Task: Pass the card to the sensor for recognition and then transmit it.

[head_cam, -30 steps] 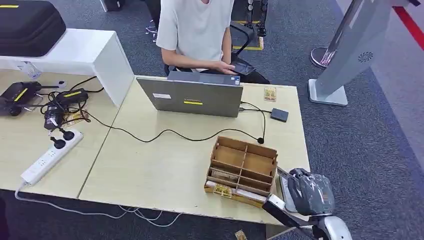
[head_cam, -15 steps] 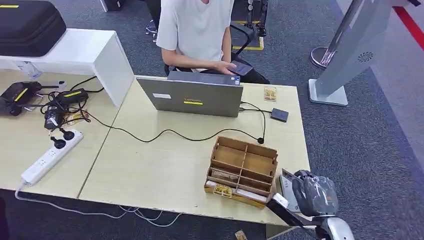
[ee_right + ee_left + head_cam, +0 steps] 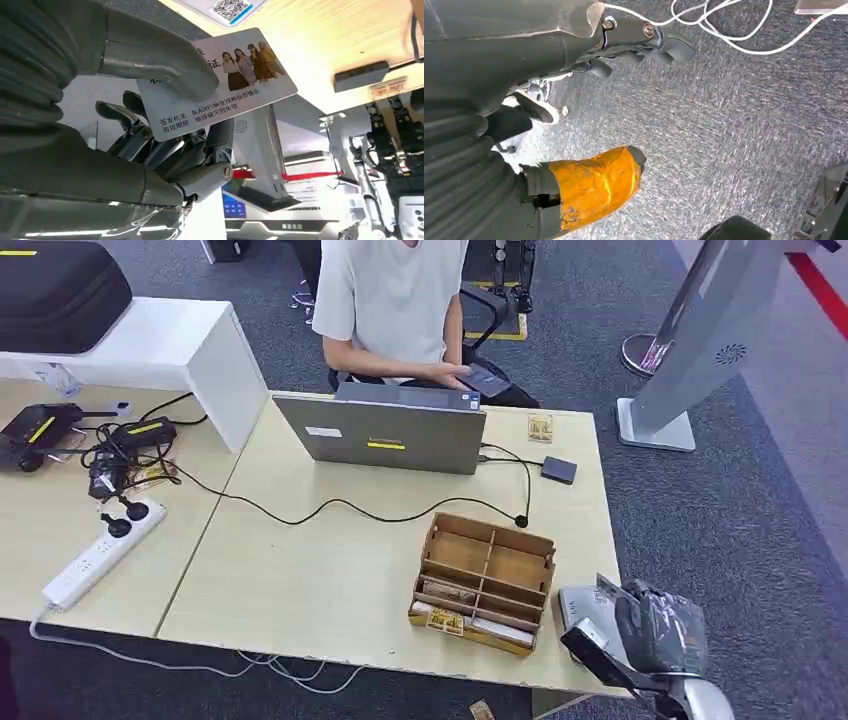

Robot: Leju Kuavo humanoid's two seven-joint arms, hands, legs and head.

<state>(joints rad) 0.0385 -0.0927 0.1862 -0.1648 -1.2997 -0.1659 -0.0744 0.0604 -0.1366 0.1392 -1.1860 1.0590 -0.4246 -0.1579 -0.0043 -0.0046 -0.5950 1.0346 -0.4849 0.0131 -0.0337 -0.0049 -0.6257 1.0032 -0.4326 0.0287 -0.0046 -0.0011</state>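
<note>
My right hand [image 3: 657, 626] hovers off the table's near right corner, beside the wooden box [image 3: 488, 580]. In the right wrist view its thumb presses a white photo card [image 3: 227, 80] with printed text against the fingers [image 3: 200, 150]. A sliver of that card [image 3: 608, 586] sticks out of the hand in the head view. The sensor [image 3: 558, 469], a small dark box on a cable, lies at the table's far right, well ahead of the hand; it appears as a grey slab [image 3: 361, 75] beyond the card. My left hand [image 3: 549, 45] hangs over the carpet, fingers apart, holding nothing.
A laptop [image 3: 385, 432] faces a seated person [image 3: 390, 300] at the far side. A cable [image 3: 340, 506] crosses the table. Another card [image 3: 540, 427] lies beyond the sensor. A white QR-code sheet [image 3: 580, 606] lies at the near corner. A grey kiosk stand [image 3: 700, 330] rises at the right.
My right hand has moved to the right and slightly nearer with the card, from over the table's corner to beyond its edge. The person's hands shifted slightly.
</note>
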